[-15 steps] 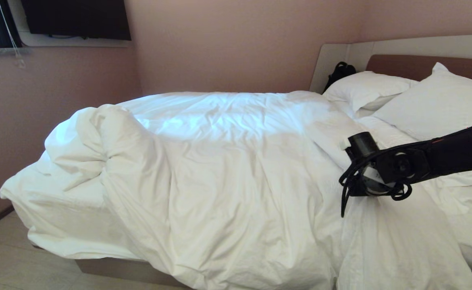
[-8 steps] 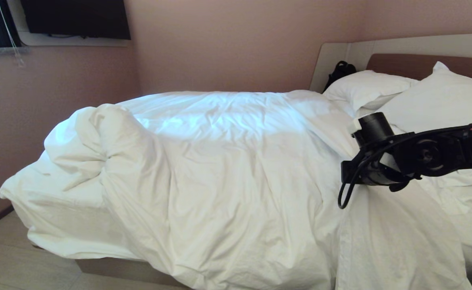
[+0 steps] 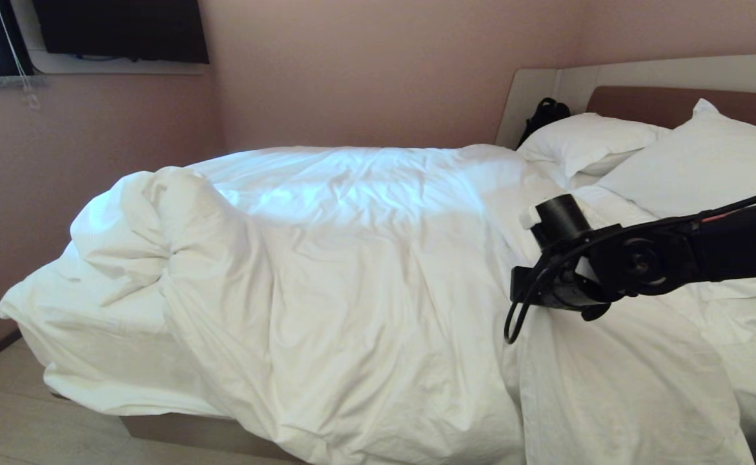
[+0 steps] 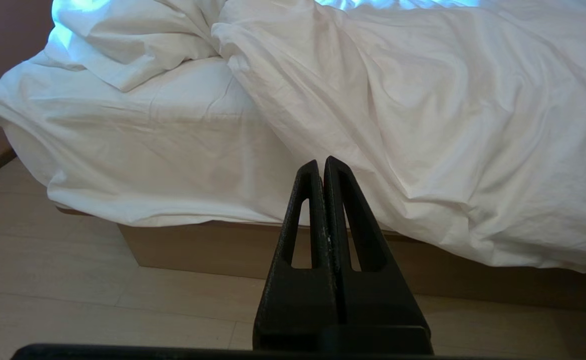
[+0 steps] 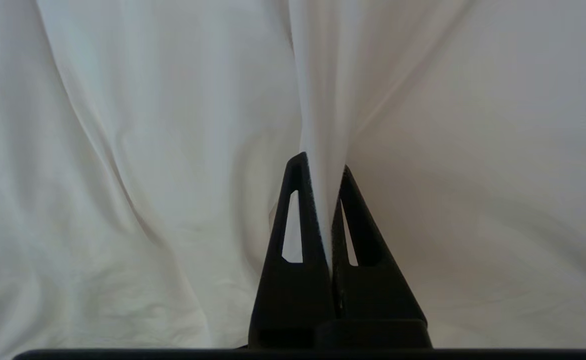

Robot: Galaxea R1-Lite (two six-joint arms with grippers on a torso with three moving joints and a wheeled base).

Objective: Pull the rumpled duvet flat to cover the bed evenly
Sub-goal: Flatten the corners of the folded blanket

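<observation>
1. Moved left since a moment ago: right claw [image 5: 323,172], with its black arm now further over the duvet [image 3: 365,271]; near edge of the duvet pulled left with it.
2. Pinched tight on a fold of the duvet, seen close up in the right wrist view.
3. Hidden in the head view: the right claw's tips, behind the wrist.
4. Parked in front of the bed, shut on nothing: left claw [image 4: 321,167].
5. Bunched up at the left end of the bed [image 3: 177,429], sheet bare there.
6. Cut off at the right edge: pillows [image 3: 700,168].
</observation>
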